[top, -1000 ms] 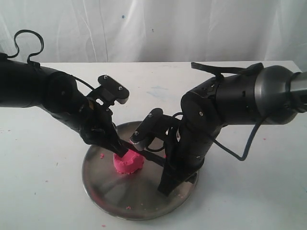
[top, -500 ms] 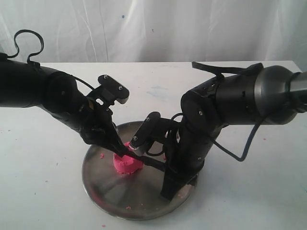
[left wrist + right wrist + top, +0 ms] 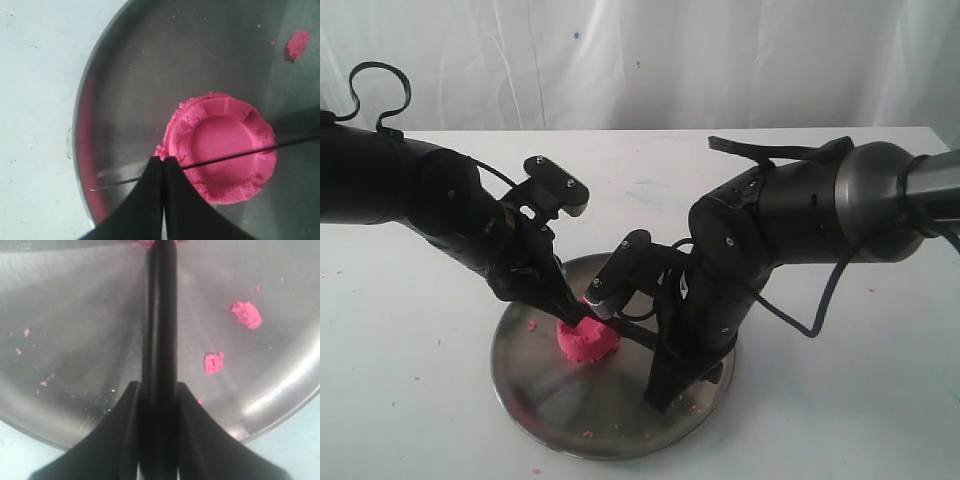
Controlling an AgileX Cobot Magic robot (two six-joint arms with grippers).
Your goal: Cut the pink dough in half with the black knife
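Observation:
The pink dough (image 3: 586, 342) is a round puck with a dented top, lying on the steel plate (image 3: 535, 395). My right gripper (image 3: 663, 372) is shut on the black knife (image 3: 635, 335) by its handle (image 3: 160, 315). In the left wrist view the thin blade (image 3: 225, 158) lies across the top of the dough (image 3: 220, 135), off centre, and its tip reaches past the puck over the plate (image 3: 150, 60). My left gripper (image 3: 163, 160) is shut, its fingertips against the puck's edge right above the blade. The dough looks whole.
Loose pink crumbs (image 3: 246, 314) lie on the plate (image 3: 75, 340), with another lump (image 3: 298, 44) beyond the puck. The plate sits on a white table (image 3: 410, 400), and a white curtain hangs behind. The two arms crowd the plate from either side.
My right arm has barely moved, and the knife still lies across the dough. The left arm and the puck have stayed put.

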